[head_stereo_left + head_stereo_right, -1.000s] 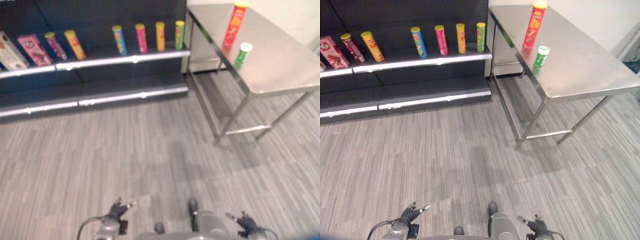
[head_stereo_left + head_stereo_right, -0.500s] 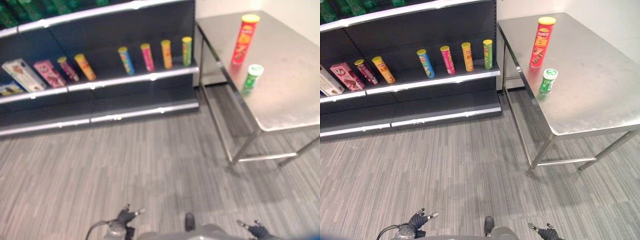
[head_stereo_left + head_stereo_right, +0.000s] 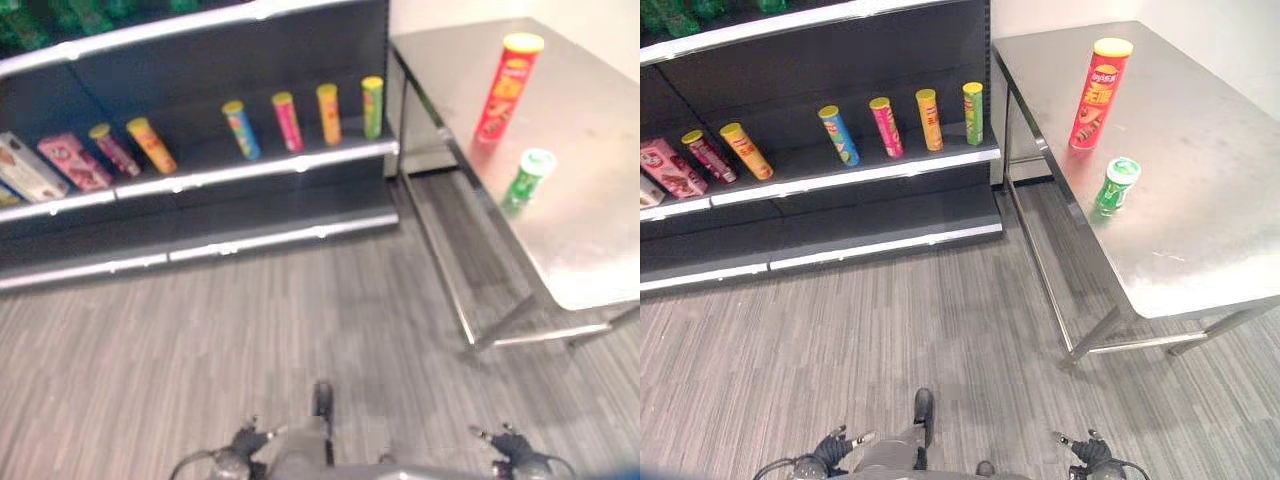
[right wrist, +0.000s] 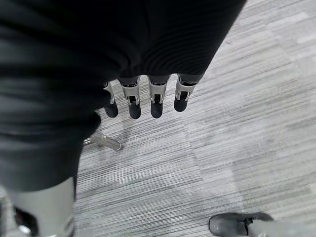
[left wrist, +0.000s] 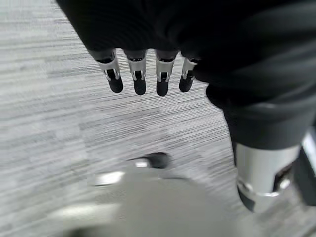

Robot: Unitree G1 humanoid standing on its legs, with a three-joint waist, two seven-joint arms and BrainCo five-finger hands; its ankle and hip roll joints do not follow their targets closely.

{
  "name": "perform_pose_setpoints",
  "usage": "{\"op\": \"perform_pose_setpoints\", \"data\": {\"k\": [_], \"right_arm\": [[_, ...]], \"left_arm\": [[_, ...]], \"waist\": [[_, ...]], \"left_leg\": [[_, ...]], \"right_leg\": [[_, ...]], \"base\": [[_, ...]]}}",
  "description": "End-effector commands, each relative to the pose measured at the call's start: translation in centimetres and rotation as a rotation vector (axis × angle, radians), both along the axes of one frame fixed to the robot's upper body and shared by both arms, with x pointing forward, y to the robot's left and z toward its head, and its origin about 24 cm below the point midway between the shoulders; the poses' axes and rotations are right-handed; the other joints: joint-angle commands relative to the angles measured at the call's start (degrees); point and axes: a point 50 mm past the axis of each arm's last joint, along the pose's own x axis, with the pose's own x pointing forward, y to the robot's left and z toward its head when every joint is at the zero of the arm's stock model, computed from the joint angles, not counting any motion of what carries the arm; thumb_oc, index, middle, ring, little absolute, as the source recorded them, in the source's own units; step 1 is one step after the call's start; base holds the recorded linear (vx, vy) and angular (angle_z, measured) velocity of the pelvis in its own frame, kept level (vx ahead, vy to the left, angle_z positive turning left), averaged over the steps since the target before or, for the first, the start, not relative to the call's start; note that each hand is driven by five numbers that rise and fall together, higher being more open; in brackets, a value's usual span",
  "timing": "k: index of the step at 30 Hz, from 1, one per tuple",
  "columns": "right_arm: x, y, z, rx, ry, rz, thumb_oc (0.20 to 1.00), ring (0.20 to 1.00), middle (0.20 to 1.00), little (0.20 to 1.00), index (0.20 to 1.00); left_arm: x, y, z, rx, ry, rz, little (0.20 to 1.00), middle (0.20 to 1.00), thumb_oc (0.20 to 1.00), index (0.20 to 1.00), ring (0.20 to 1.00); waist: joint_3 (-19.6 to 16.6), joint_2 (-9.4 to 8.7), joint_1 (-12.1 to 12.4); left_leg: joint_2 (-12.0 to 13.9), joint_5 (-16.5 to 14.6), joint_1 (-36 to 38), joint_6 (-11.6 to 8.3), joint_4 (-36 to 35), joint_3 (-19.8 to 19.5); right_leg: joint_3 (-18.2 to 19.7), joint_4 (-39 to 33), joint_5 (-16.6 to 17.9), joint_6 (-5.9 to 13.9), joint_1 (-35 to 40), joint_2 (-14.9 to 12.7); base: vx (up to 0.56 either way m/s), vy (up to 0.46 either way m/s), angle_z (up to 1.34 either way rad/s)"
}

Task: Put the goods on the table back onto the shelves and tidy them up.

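Honestly, the stainless steel desk (image 3: 1200,230) should be closed in on first, since both hands' fingers (image 5: 138,79) hang relaxed and empty, well apart from the tall red crisp tube (image 3: 1095,95) and short green can (image 3: 1115,185).

grey striped floor (image 3: 890,340) is running across the whole room. dark shelves (image 3: 820,215) with pale edge strips are standing along the far side, touching the floor. a steel tabletop (image 3: 1200,200) on thin metal legs is standing just beside them, catching soft light. a pale wall (image 3: 1230,40) is showing behind it.
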Motion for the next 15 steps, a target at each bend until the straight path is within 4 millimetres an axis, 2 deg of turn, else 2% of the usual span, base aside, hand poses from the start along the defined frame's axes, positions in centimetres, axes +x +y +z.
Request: {"op": "perform_pose_setpoints", "data": {"k": [1, 2, 4, 6, 7, 8, 10, 11, 12, 14, 15], "right_arm": [[-0.9, -0.5, 0.1, -0.014, -0.001, 0.004, 1.0, 1.0, 1.0, 1.0, 1.0], [-1.0, -0.4, 0.0, -0.01, 0.008, -0.002, 1.0, 1.0, 1.0, 1.0, 1.0], [-1.2, -0.3, -0.1, -0.001, 0.014, -0.008, 1.0, 1.0, 1.0, 1.0, 1.0], [-1.4, -0.4, -0.1, 0.002, 0.019, -0.019, 1.0, 1.0, 1.0, 1.0, 1.0], [-1.4, -0.4, -0.1, 0.002, 0.019, -0.019, 1.0, 1.0, 1.0, 1.0, 1.0], [-0.9, -0.7, 0.1, -0.005, -0.003, -0.031, 1.0, 1.0, 1.0, 1.0, 1.0], [-0.9, -0.5, 0.0, 0.0, -0.007, -0.043, 1.0, 1.0, 1.0, 1.0, 1.0], [-1.2, -0.3, -0.1, 0.006, -0.001, -0.056, 1.0, 1.0, 1.0, 1.0, 1.0], [-1.3, -0.3, -0.1, 0.006, -0.001, -0.056, 1.0, 1.0, 1.0, 1.0, 1.0], [-1.7, -0.3, -0.2, 0.013, 0.008, -0.073, 1.0, 1.0, 1.0, 1.0, 1.0], [-2.0, -0.2, -0.3, 0.017, 0.015, -0.077, 1.0, 1.0, 1.0, 1.0, 1.0]], "left_arm": [[1.4, 1.1, 0.6, 0.037, -0.064, 0.002, 1.0, 1.0, 1.0, 1.0, 1.0], [1.4, 1.4, 0.7, 0.048, -0.064, 0.006, 1.0, 1.0, 1.0, 1.0, 1.0], [2.0, 1.8, 1.0, 0.063, -0.084, 0.008, 1.0, 1.0, 1.0, 1.0, 1.0], [3.2, 2.4, 1.5, 0.073, -0.126, 0.014, 1.0, 1.0, 1.0, 1.0, 1.0], [3.2, 2.4, 1.5, 0.073, -0.126, 0.014, 1.0, 1.0, 1.0, 1.0, 1.0], [4.7, 3.0, 2.2, 0.089, -0.181, 0.022, 1.0, 1.0, 1.0, 1.0, 1.0], [5.4, 3.5, 2.7, 0.097, -0.215, 0.039, 1.0, 1.0, 1.0, 1.0, 1.0], [5.9, 3.5, 2.9, 0.09, -0.235, 0.042, 1.0, 1.0, 1.0, 1.0, 1.0], [5.9, 3.5, 2.9, 0.09, -0.234, 0.042, 1.0, 1.0, 1.0, 1.0, 1.0], [6.2, 3.5, 3.0, 0.088, -0.246, 0.039, 1.0, 1.0, 1.0, 1.0, 1.0], [6.3, 3.5, 3.1, 0.089, -0.245, 0.031, 1.0, 1.0, 1.0, 1.0, 1.0]], "waist": [[-1.7, -1.44, 1.6], [-2.0, -1.79, 1.7], [-2.9, -2.65, 1.4], [-2.6, -3.22, 0.8], [-2.8, -3.08, 0.9], [-1.6, -2.86, 0.1], [-1.0, -2.62, -0.2], [-1.2, -2.33, -0.8], [-1.1, -2.41, -0.9], [-1.0, -1.97, -2.1], [-0.6, -1.91, -2.8]], "left_leg": [[0.8, 2.0, -1.2, -0.84, 2.2, 1.6], [0.7, 1.7, -0.5, -0.44, 2.1, 2.1], [-0.1, 0.2, 1.1, 0.48, 2.2, 3.3], [-1.6, -1.5, 3.7, 1.72, 1.9, 4.2], [-1.4, -1.4, 3.5, 1.68, 1.9, 4.3], [-1.6, -3.2, 5.5, 2.9, 1.7, 4.7], [-1.6, -4.8, 7.6, 3.63, 1.5, 5.5], [-1.6, -6.2, 9.2, 3.98, 1.2, 5.8], [-1.7, -6.3, 9.4, 3.99, 1.3, 5.7], [-1.8, -7.5, 10.8, 4.22, 1.1, 5.7], [-2.1, -8.0, 11.7, 4.45, 1.1, 5.6]], "right_leg": [[-0.8, 5.4, -6.9, 11.14, 3.6, -5.1], [-0.4, 6.7, -6.3, 11.64, 2.5, -6.0], [0.5, 10.5, -2.9, 13.32, 0.0, -7.9], [1.5, 17.1, 2.6, 14.58, -3.2, -9.1], [1.6, 17.1, 2.8, 14.55, -3.4, -9.0], [2.1, 25.1, 8.2, 14.57, -7.9, -9.3], [-0.3, 28.3, 9.9, 13.77, -10.3, -10.8], [-2.8, 27.5, 8.2, 12.88, -12.6, -10.2], [-2.9, 27.6, 8.1, 12.89, -12.5, -10.4], [-4.5, 24.6, 2.9, 12.24, -15.5, -7.1], [-5.0, 22.6, 1.3, 11.86, -17.3, -5.0]], "base": [[0.37, 0.252, -0.92], [0.5, 0.346, -0.38], [0.32, 0.214, -0.68], [0.22, 0.158, -0.46], [0.21, 0.183, -0.1], [0.21, 0.187, 0.03], [0.31, 0.212, 0.02], [0.27, 0.137, -0.05], [0.28, 0.139, -0.09], [0.21, 0.09, 0.07], [0.25, 0.087, 0.18]]}}
